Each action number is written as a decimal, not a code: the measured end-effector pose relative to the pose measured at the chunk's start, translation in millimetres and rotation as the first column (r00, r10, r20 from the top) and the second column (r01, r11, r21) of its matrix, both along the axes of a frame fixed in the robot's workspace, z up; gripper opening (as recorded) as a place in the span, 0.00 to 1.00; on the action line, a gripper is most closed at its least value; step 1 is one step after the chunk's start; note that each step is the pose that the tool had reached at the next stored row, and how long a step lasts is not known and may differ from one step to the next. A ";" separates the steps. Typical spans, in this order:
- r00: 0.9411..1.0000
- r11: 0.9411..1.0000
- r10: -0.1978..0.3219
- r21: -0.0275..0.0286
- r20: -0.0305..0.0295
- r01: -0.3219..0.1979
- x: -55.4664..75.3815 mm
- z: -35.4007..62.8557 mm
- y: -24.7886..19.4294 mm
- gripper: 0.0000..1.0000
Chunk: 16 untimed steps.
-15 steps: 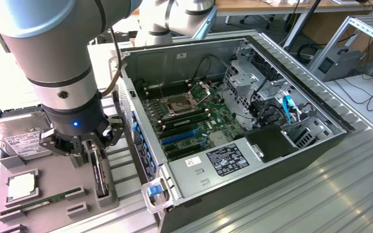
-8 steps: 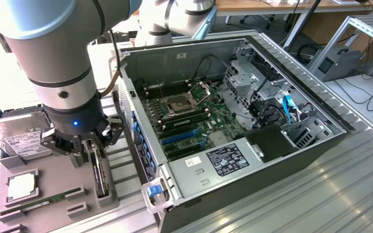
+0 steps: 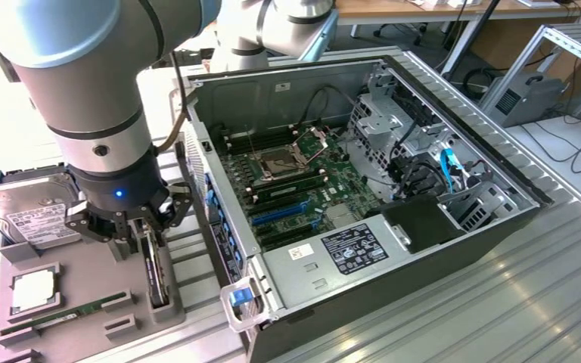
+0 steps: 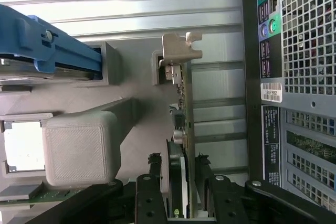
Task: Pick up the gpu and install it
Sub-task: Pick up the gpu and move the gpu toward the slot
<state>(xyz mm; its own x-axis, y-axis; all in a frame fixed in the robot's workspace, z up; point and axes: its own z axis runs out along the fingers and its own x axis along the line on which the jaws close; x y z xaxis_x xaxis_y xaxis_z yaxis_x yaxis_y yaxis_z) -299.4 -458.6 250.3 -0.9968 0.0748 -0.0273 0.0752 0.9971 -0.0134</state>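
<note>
Stage: grasp | hand (image 4: 177, 162) half open, fingers (image 4: 154, 182) gripping long dark gpu card with silver metal bracket (image 4: 186, 114) | gpu stands on edge in slot at grey printed tray's (image 3: 79, 261) edge nearest open black computer case (image 3: 422, 274), probably leaving both faces reachable

The arm (image 3: 73, 68) is a thick silver-grey tube with a pale blue cap far above the pincer (image 3: 139, 238), ringed by a black band and a small dark screw. Just above the pincer sits a black wrist collar (image 3: 119, 181) with a blue light (image 3: 119, 193). Its black linkage fingers (image 4: 153, 192) carry round pivot pins. A dark cable (image 3: 176, 121) runs alongside.
</note>
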 end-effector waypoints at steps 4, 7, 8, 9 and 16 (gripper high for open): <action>1.000 1.000 0.000 0.000 0.000 0.000 0.0 -3.2 1.1 0.39; 1.000 1.000 0.000 0.000 0.000 0.000 0.0 -4.8 1.4 0.39; 1.000 1.000 0.000 0.000 0.000 0.000 0.0 -4.9 1.4 0.39; 1.000 1.000 0.000 0.000 0.000 0.000 0.0 -5.0 1.4 0.39; 1.000 1.000 0.000 0.000 0.000 0.000 0.0 -6.2 1.4 0.39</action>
